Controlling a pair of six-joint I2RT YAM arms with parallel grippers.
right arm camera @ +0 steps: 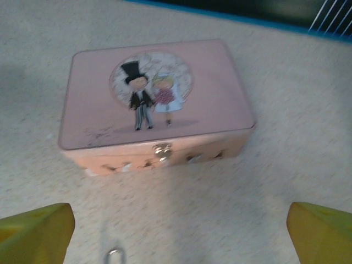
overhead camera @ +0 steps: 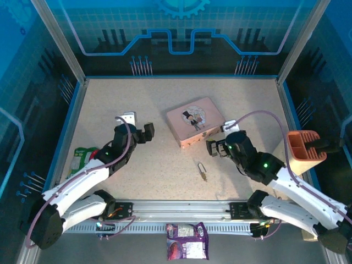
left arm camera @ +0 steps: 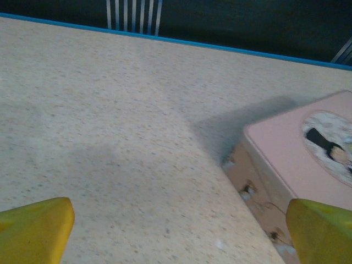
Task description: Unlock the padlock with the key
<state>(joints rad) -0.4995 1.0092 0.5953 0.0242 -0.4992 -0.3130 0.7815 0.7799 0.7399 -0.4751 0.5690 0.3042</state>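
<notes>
1. The left gripper has its jaws wide apart with nothing between them. In the left wrist view its yellow fingertips sit at the two lower corners, the left one over bare table, the right one over the pink box.
2. The right gripper is also spread wide and holds nothing.
3. The left arm stretches from its base at the lower left, forward and to the right. Its wrist points at the left side of the pink box.
4. The right arm bends in from the lower right, and its wrist is aimed at the box's near long side with the clasp.
5. The padlock lies flat on the table, apart from the box on its near side, between the two arms and nearer the right gripper. The top of its shackle shows at the bottom edge of the right wrist view.
6. I cannot make out the key.
</notes>
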